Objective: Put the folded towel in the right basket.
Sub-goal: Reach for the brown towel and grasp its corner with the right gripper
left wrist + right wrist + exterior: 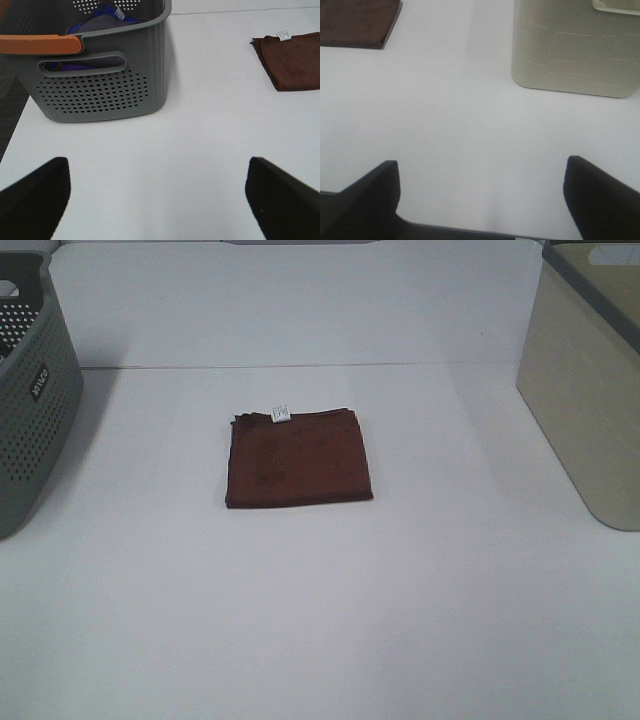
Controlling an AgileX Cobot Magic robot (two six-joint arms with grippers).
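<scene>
The folded towel [298,458] is a flat dark reddish-brown square with a small white tag at its far edge. It lies on the white table [320,620] near the middle. It also shows in the left wrist view [292,60] and in the right wrist view [357,22]. The right basket [590,390] is a beige solid-walled bin with a grey rim at the right edge; its wall shows in the right wrist view [575,47]. My left gripper [157,197] is open and empty over bare table. My right gripper [480,197] is open and empty near the table's front edge. Neither arm shows in the exterior high view.
A grey perforated basket [30,400] with a label stands at the left edge. In the left wrist view this basket [100,85] has an orange handle [40,44] and holds blue and grey cloth [100,20]. A white back wall [300,300] rises behind the table.
</scene>
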